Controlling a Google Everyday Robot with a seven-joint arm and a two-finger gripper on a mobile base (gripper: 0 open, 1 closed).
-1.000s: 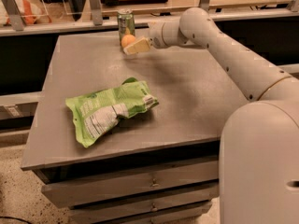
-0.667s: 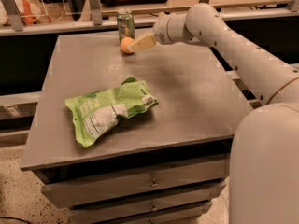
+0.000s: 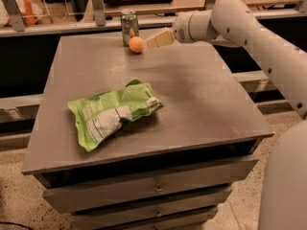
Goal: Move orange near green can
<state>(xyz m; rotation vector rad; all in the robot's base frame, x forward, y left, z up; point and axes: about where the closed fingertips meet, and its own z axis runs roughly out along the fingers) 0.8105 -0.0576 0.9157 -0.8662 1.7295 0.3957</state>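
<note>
Tool (image 3: 152,42) now apart, rt of orange (image 3: 136,44)

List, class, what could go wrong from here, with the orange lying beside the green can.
The orange is round and lies free, so it may roll away from the green can. The gripper hangs close beside the orange; a swing toward it might knock it or tip the slim can. The can stands near the far edge of the table and could fall off.

An office or lab workspace is suggested: a grey cabinet (image 3: 196,99) with stacked drawers is set on a speckled hard floor (image 3: 21,202), metal railing posts (image 3: 97,5) are seen behind it, and the robot's gripper (image 3: 159,39) is held over its far edge.
</note>
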